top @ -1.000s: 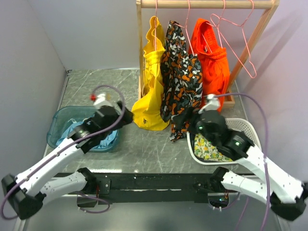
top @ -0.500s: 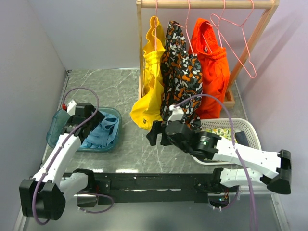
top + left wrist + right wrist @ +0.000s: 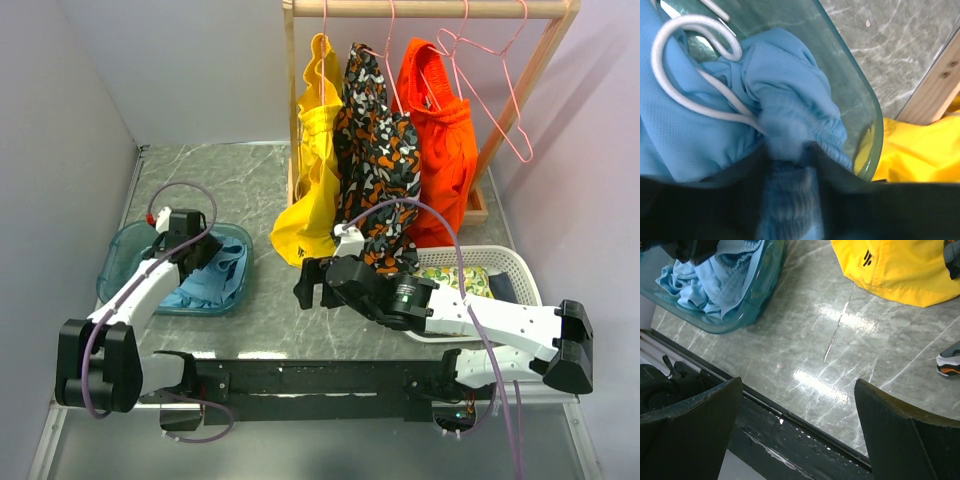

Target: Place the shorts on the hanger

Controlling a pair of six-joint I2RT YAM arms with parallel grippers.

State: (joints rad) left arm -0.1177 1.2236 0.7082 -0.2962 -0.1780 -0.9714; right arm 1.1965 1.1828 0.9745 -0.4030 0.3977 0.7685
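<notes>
Blue shorts [image 3: 785, 95] lie bunched — waistband between the left tool's [image 3: 787, 167] fingers.

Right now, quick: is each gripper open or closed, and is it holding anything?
Left gripper: closed on the shorts, at the waistband.
Right gripper: open, holding nothing.

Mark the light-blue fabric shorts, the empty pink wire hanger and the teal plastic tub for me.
light-blue fabric shorts [image 3: 790, 75]: left wrist view, bunched fabric fold.
empty pink wire hanger [image 3: 525, 155]: top external view, lower corner.
teal plastic tub [image 3: 120, 255]: top external view, bare left wall.
</notes>
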